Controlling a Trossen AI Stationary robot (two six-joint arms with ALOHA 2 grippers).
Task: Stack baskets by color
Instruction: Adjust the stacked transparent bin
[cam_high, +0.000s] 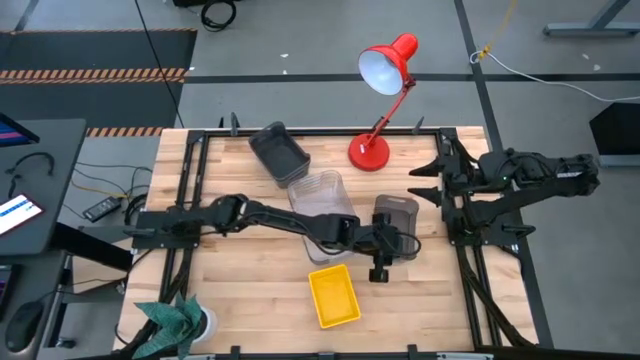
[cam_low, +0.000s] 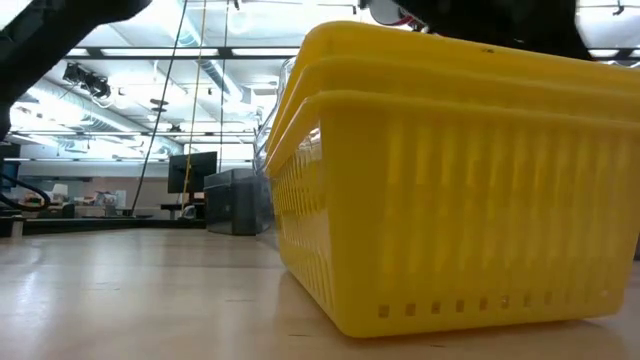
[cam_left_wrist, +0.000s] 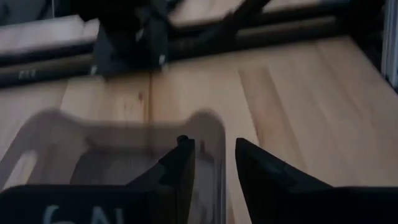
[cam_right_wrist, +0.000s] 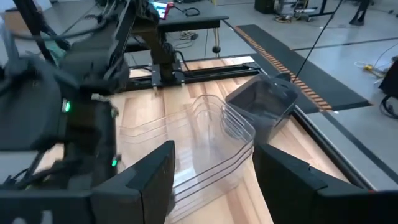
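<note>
1. Smoky grey basket (cam_high: 397, 212) at mid-worktop (cam_high: 250, 300), rim below left gripper (cam_high: 392, 240) fingers, narrowly parted.
2. Clear baskets (cam_high: 322, 205) beside; yellow stack (cam_high: 333, 295) nearer front.
3. Right gripper (cam_high: 425, 183) wide, parked at worktop edge.

Both arms are black and made of thick joined parts. The left gripper (cam_left_wrist: 214, 174) has two pointy black fingers. A small green light glows on the left arm (cam_right_wrist: 65, 107).

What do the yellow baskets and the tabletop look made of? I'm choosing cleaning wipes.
Yellow baskets: apparently moulded plastic, smooth with a slight gloss, thin slotted walls and rounded rims, nested in a stack. Tabletop: looks like light wood planks, with visible grain and seams; whether it is sealed is unclear.
</note>
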